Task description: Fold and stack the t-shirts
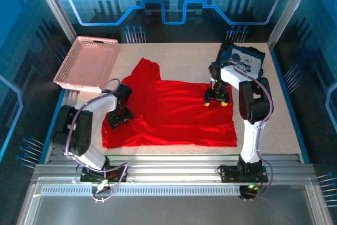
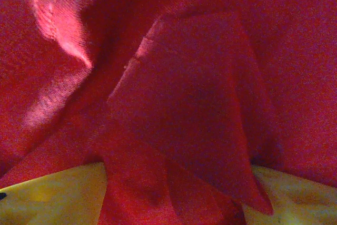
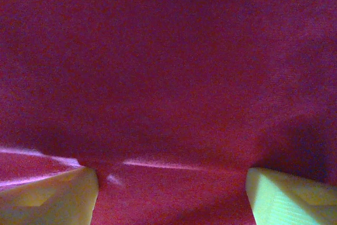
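The red t-shirt (image 1: 174, 111) lies spread flat across the middle of the table, with a sleeve pointing to the back. My left gripper (image 1: 118, 118) is down on the shirt's left edge. In the left wrist view its yellow fingers (image 2: 47, 196) stand apart, and a raised fold of red cloth (image 2: 179, 130) bunches between them at the left gripper (image 2: 179, 201). My right gripper (image 1: 217, 100) rests on the shirt's upper right part. It is open (image 3: 171, 198), with flat red cloth and a crease between its fingers (image 3: 289, 196). The navy t-shirt (image 1: 245, 59) lies crumpled at the back right.
A pink lattice basket (image 1: 87, 62) sits at the back left corner, partly over the table edge. Bare beige table (image 1: 263, 114) runs to the right of the red shirt and behind it. The frame posts stand at the back corners.
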